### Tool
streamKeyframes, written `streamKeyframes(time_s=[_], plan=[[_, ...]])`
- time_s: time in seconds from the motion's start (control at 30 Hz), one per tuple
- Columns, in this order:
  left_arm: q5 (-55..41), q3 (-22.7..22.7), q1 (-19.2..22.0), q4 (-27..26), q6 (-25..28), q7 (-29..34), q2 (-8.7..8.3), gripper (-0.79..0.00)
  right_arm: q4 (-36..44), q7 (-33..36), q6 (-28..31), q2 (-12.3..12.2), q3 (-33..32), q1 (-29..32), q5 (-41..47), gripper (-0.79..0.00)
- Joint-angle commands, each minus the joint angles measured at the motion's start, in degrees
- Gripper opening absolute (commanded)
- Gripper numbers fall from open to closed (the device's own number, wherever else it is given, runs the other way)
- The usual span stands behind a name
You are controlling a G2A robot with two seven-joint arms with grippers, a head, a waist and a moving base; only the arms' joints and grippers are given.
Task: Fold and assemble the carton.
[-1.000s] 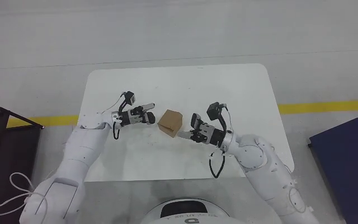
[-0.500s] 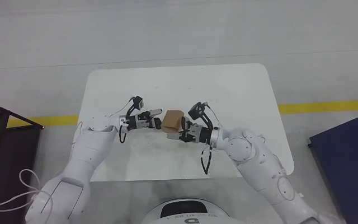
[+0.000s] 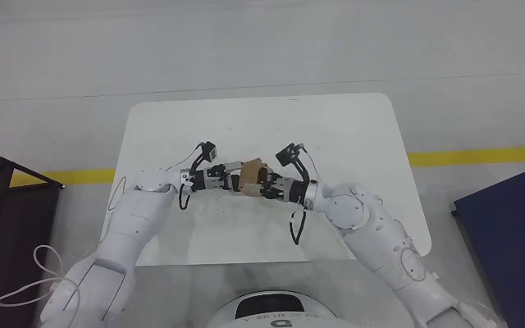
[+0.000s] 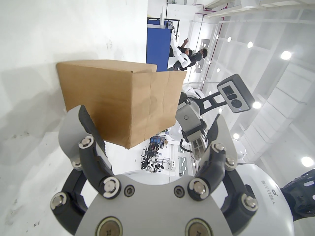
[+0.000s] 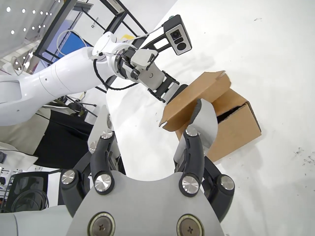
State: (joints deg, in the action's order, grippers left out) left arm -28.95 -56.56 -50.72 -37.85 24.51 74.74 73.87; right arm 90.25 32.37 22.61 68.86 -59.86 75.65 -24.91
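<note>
With the right pincer (image 5: pixel 152 117), spread wide and holding nothing, get ready to fold the flap down; with the left pincer (image 4: pixel 150 119), also spread wide and holding nothing, make a wall on the far side of the carton to push against. Next, think of the big white table (image 3: pixel 344 139): use it as a hard floor and press the carton flat onto it. Then mind the brown carton (image 3: pixel 253 174) itself, sitting near the middle of the table, right between the two pincers, one on each side. Never shove hard from one side alone, or risk a slide or a tip. Push from both sides the same, slow and soft. Now look at the top flap (image 5: pixel 196 94), sticking up at a slant with a dark gap under it. Fold it down along its crease to shut that gap. Go easy, so as not to bend the thin card in the wrong place. Last, watch the small grey fingertip (image 5: pixel 206 119) of the right pincer, lying against the carton right at the edge of the flap, maybe just under it. Slide it out and over the top first, then press down. Hard to tell about a touch between the left finger (image 4: pixel 82 127) and the side of the carton; bring it in gently for a sure, light touch.
</note>
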Motion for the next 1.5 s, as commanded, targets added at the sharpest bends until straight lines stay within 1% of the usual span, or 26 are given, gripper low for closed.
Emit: streamKeyframes(time_s=[0.0, 0.03, 0.17, 0.27, 0.37, 0.47, 0.53, 0.6, 0.7, 0.8, 0.93, 1.07, 1.13, 1.2, 1.33, 1.47], plan=[[-0.1, 0.0, 0.0, -0.1, 0.1, 0.1, 0.00, 0.000, -0.7, -0.3, -0.8, 0.1, 0.1, -0.5, 1.3, -0.425], [-0.1, -0.1, 0.0, -0.1, 0.1, 0.2, 0.00, 0.000, -1.1, -0.5, -1.5, 0.2, 0.2, -0.7, 2.1, -0.446], [-0.3, -0.3, 0.1, -0.3, 0.2, 0.3, -0.06, 0.000, -2.3, -0.9, -4.0, 0.5, 0.6, -1.6, 3.7, -0.474], [-0.3, -0.4, 0.1, -0.5, 0.2, 0.4, -0.14, 0.000, -3.0, -1.4, -6.5, 0.7, 0.9, -2.2, 3.5, -0.468], [-0.4, -0.7, 0.1, -0.7, 0.3, 0.6, -0.26, 0.000, -3.3, -1.7, -7.2, 0.8, 1.0, -2.5, 3.4, -0.459], [-0.3, -1.0, 0.1, -0.8, 0.3, 0.6, -0.40, 0.000, -2.7, -3.2, -8.3, 0.6, 0.1, -2.1, 1.6, -0.382], [-0.7, -1.3, 0.1, -0.7, 0.1, 0.6, -0.48, 0.000, -1.5, -4.4, -8.8, 0.2, -1.6, -1.1, 0.4, -0.305], [-1.1, -1.5, 0.0, -0.6, -0.1, 0.8, -0.54, 0.000, 0.5, -5.4, -9.2, -0.3, -3.3, 0.5, -1.5, -0.262], [-1.5, -1.7, 0.0, -0.5, -0.3, 1.0, -0.60, 0.000, 4.2, -6.6, -10.1, -0.8, -4.9, 2.6, -5.9, -0.243], [-1.7, -1.8, 0.0, -0.5, -0.5, 1.2, -0.57, 0.000, 7.1, -5.9, -11.4, -1.1, -4.5, 3.8, -11.1, -0.234], [-1.8, -1.6, 0.1, -0.5, -0.5, 1.3, -0.48, 0.000, 8.0, -4.3, -12.6, -0.9, -2.7, 3.5, -13.1, -0.246], [-2.1, -1.6, 0.1, -0.4, -0.4, 1.4, -0.42, 0.000, 7.5, -3.5, -13.2, -0.7, -1.3, 2.6, -13.8, -0.283], [-2.2, -1.6, 0.2, -0.3, -0.4, 1.5, -0.38, 0.000, 7.4, -3.2, -13.3, -0.6, -0.8, 2.2, -14.1, -0.289], [-2.1, -1.5, 0.2, -0.4, -0.4, 1.5, -0.34, 0.000, 7.4, -3.1, -13.6, -0.5, -0.5, 1.9, -14.5, -0.314], [-2.2, -1.5, 0.3, -0.5, -0.4, 1.6, -0.28, 0.000, 7.7, -2.8, -14.7, -0.5, 0.3, 1.5, -17.0, -0.339], [-2.2, -1.5, 0.3, -0.5, -0.4, 1.6, -0.27, 0.000, 8.2, -2.5, -15.3, -0.3, 1.5, 1.2, -19.2, -0.385]])
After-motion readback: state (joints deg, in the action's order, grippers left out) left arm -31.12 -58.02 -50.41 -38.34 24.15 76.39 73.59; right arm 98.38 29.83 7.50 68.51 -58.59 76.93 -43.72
